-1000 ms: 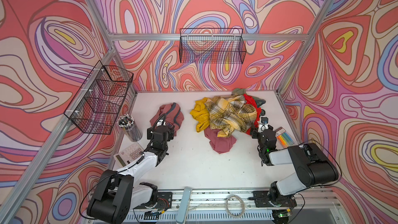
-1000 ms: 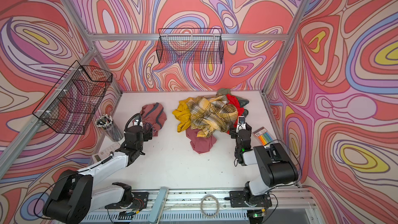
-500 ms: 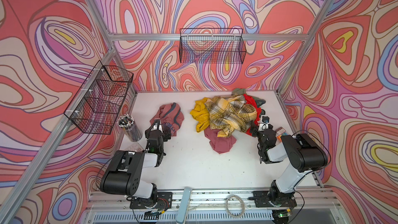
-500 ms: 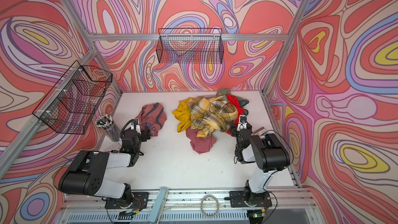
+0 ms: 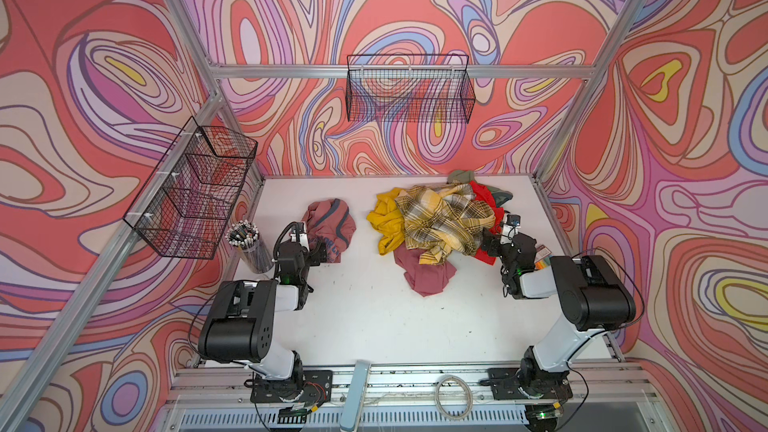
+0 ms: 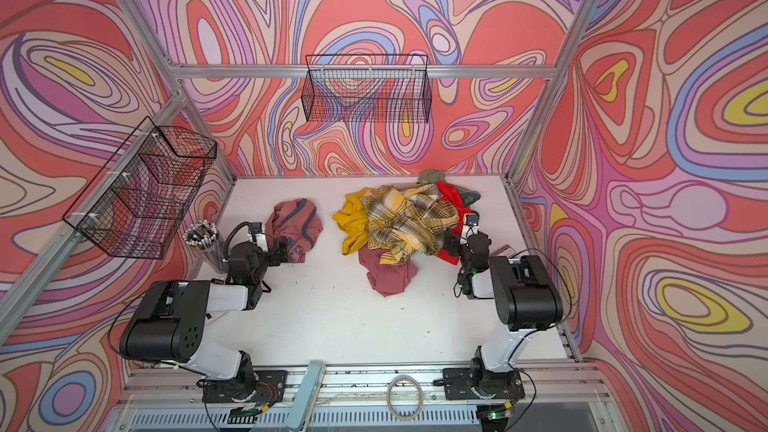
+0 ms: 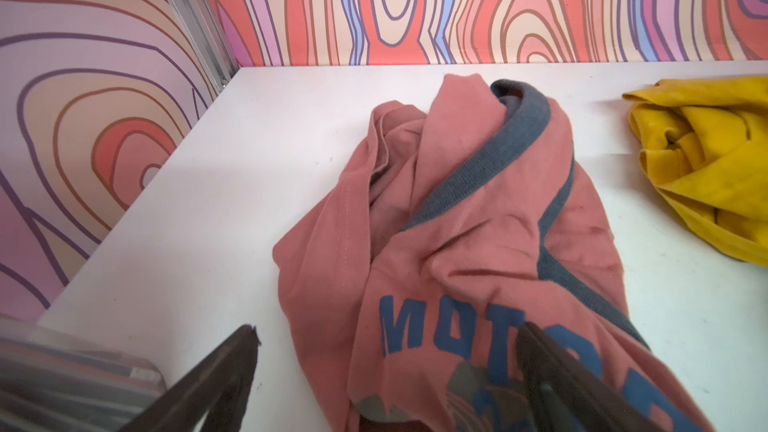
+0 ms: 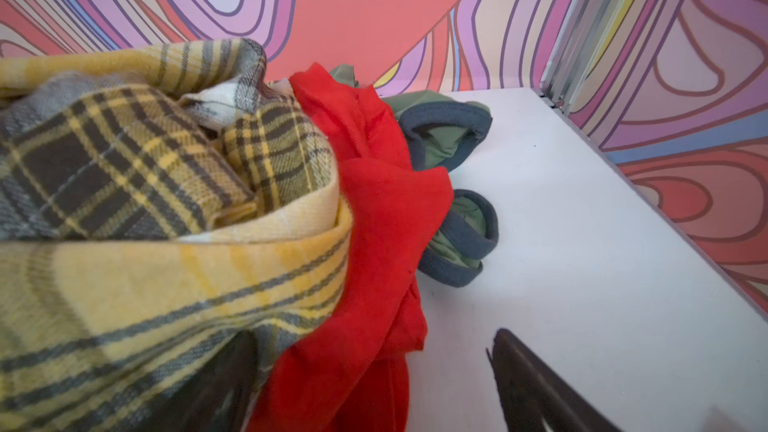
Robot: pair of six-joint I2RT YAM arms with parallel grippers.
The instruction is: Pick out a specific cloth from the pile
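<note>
The cloth [image 5: 328,222] [image 6: 293,222], a dusty-pink T-shirt with grey-blue trim and blue lettering, lies crumpled alone on the left of the table, apart from the pile [image 5: 440,222] [image 6: 407,218]. My left gripper [image 5: 318,252] [image 7: 386,328] is open at the shirt's near edge. The printed part of the cloth [image 7: 478,222] lies loose between its jaws. My right gripper [image 5: 490,243] [image 8: 370,336] is open at the pile's right side. A fold of red cloth [image 8: 374,209] sits between its jaws, and the plaid shirt [image 8: 124,201] lies behind one finger.
A cup of pens [image 5: 249,243] stands just left of the left gripper. Wire baskets hang on the left wall [image 5: 195,189] and the back wall [image 5: 409,89]. A striped card [image 5: 542,257] lies by the right arm. A plain rose cloth [image 5: 424,276] spreads from the pile's front.
Both arms have shifted, elbows moved away from the front rail, while the grippers stay at their cloths. The right jaws have spread wider. Neither the shirt nor the pile has moved.
</note>
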